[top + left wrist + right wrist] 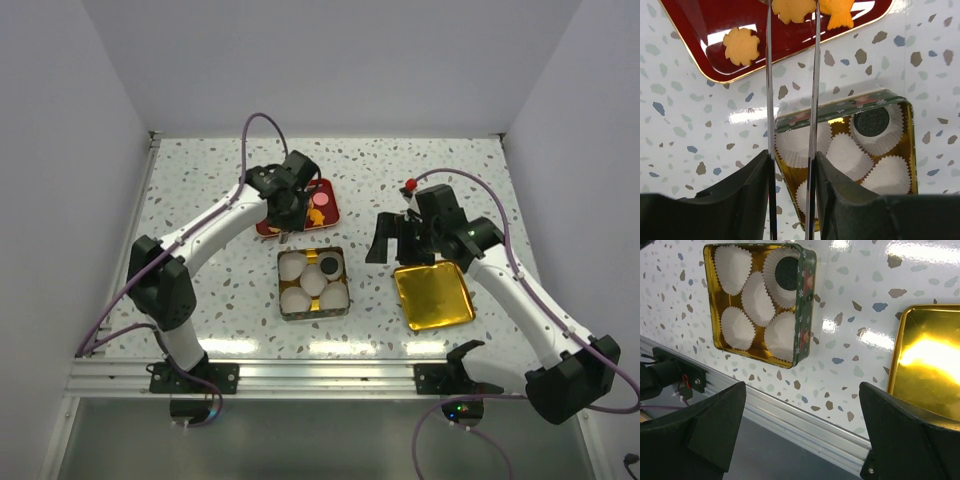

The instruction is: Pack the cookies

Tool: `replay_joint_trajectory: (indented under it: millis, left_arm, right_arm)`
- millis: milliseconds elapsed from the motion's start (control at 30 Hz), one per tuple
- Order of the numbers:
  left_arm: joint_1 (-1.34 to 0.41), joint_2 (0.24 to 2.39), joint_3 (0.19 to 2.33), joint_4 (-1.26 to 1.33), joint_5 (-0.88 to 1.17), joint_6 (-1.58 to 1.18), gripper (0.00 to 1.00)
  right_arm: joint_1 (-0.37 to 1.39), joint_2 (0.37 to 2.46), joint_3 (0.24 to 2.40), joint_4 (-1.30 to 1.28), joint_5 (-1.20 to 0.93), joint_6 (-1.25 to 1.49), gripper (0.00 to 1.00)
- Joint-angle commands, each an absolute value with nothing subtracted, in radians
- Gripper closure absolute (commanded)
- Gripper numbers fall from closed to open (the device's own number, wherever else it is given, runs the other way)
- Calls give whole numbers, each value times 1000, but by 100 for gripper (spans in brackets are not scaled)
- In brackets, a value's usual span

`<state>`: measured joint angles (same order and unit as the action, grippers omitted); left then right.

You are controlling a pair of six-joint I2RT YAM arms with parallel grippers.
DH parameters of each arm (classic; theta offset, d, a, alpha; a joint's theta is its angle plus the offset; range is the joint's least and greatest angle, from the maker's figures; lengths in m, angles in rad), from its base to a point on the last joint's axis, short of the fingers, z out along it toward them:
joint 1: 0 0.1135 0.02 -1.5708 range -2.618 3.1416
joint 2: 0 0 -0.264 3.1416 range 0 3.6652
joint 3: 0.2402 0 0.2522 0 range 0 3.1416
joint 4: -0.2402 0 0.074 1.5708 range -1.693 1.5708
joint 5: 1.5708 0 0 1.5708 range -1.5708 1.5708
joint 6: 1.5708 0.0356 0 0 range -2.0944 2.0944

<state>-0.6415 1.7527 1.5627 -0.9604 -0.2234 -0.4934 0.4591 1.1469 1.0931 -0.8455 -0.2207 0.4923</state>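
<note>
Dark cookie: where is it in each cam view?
Top external: dark cookie just right of center, in the far-right cup of the tin.
Left wrist: right of center, mid-height.
Right wrist: top, left of center.
Shared landmark: the tin of white paper cups.

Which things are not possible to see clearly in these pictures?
1. Tray: top view, the left gripper covers part of it, so its cookies cannot be counted.
2. Blades: left wrist view, tips cut off by the top edge; grip on a cookie unclear.
3. Lid: right wrist view, cut off by the right edge.
</note>
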Motion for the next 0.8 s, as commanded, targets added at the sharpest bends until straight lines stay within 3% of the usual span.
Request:
replay_joint_trajectory:
  millis: [0,467,767]
  left_arm:
    - [-637,1697,1652,-989,-216,-460,60]
    - [-638,1485,1600,-1034,-94,-465,64]
    - [-761,1221,1303,-993,-17,-503,65]
  right_arm:
    - [465,1155,1146,-834,-202,474,1]
    - [463,1229,1219,-862,-184,462,1]
    - [463,1210,1195,-854,-178,479,1]
